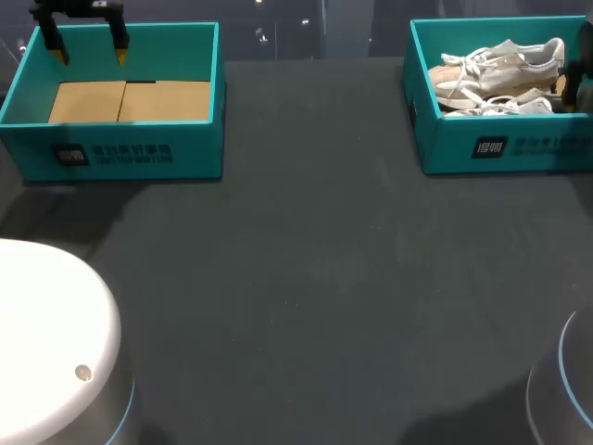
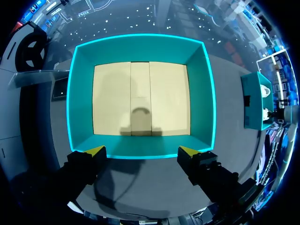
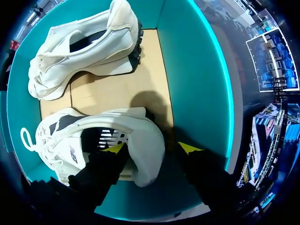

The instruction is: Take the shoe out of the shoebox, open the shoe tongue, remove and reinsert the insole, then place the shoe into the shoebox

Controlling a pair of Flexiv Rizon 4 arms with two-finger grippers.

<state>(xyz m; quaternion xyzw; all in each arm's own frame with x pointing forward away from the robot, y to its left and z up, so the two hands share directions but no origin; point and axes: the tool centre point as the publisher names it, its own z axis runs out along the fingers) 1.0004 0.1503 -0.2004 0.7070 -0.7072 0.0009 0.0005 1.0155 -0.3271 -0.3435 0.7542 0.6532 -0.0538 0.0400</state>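
Note:
Two white shoes lie in the teal shoebox [image 1: 519,148] at the table's far right. In the right wrist view the far shoe [image 3: 79,47] lies on its side, and the near shoe [image 3: 61,140] has its heel towards me. My right gripper [image 3: 152,147] straddles that heel: one finger [image 3: 112,150] is inside the shoe's opening and the other [image 3: 190,149] outside, with a sliver of box [image 3: 197,79] showing beside it. In the head view it [image 1: 576,79] is at the box's right end. My left gripper [image 1: 90,54] [image 2: 143,151] hangs open over the far-left box.
The second teal box [image 1: 120,158] [image 2: 140,47] at the far left holds only its cardboard floor [image 2: 140,98]. My arms' pale round bases [image 1: 46,343] [image 1: 565,389] stand at the near corners of the dark table [image 1: 315,278].

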